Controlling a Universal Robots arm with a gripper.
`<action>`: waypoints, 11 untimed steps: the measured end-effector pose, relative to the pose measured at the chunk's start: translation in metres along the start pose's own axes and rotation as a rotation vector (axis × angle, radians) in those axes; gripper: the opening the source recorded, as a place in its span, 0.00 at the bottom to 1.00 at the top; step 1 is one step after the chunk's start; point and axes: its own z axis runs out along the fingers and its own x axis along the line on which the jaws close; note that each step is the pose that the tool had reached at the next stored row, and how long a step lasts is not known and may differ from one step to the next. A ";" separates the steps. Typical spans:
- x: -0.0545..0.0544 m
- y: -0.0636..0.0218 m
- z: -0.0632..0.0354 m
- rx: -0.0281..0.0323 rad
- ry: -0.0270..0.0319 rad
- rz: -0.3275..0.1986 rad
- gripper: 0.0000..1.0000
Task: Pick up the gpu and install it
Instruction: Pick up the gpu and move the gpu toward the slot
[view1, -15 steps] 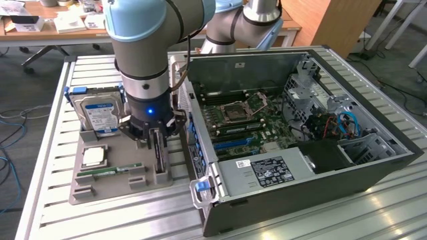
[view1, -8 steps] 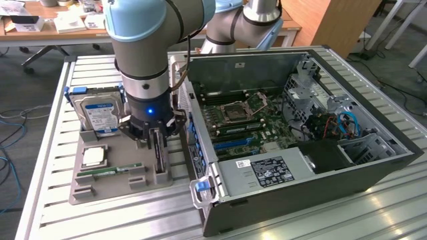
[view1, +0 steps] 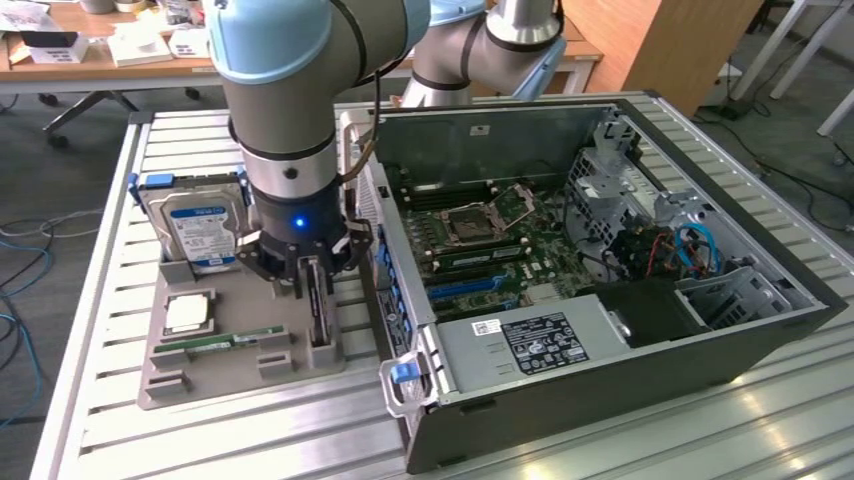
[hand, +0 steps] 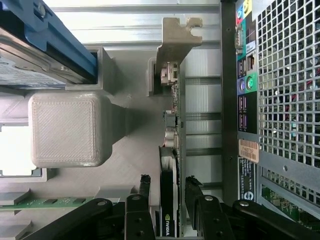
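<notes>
Currently my claw (view1: 310, 272) stands spread astride the gpu (view1: 318, 318), lower left in the exterior view; an off-centre pinch could jam it in its holder (view1: 227, 372).

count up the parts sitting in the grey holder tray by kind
hard drive: 1
processor chip: 1
memory stick: 1
gpu: 1
total: 4
</notes>
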 end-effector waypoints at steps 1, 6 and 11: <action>0.000 -0.0003 0.0000 0.0000 0.0001 0.000 0.42; 0.000 -0.0011 -0.0001 0.0000 0.0001 0.000 0.42; 0.000 -0.0014 -0.0001 0.0000 0.0000 0.000 0.42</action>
